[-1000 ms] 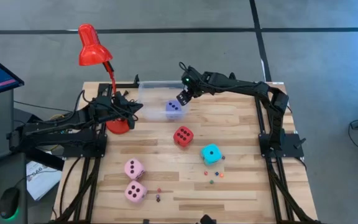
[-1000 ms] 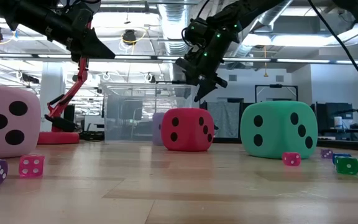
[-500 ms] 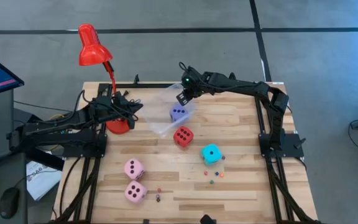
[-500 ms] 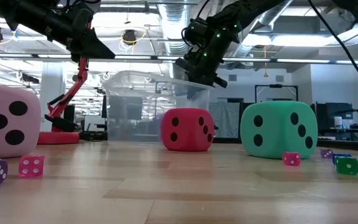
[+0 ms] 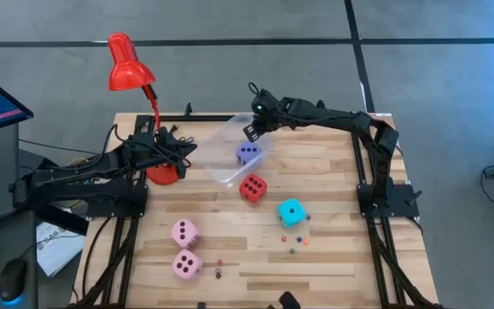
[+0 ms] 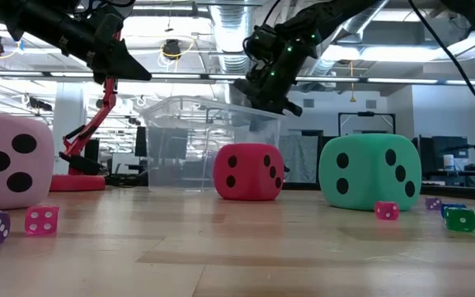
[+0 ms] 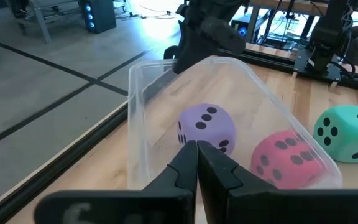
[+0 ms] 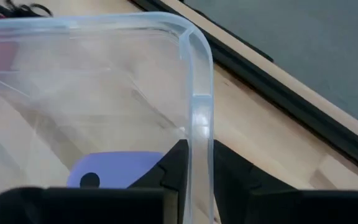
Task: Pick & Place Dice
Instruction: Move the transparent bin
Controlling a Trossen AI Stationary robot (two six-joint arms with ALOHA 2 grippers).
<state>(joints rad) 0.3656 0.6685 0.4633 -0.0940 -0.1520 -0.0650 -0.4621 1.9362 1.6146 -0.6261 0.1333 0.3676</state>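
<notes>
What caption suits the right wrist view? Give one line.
Right gripper clamps the clear bin's rim, with the lavender die inside.

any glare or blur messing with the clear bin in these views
Low view: bright ceiling lights behind the clear bin wash out its walls. Right wrist view: bin rim looms close and soft. Left wrist view: lavender die reads sharp through the plastic.
</notes>
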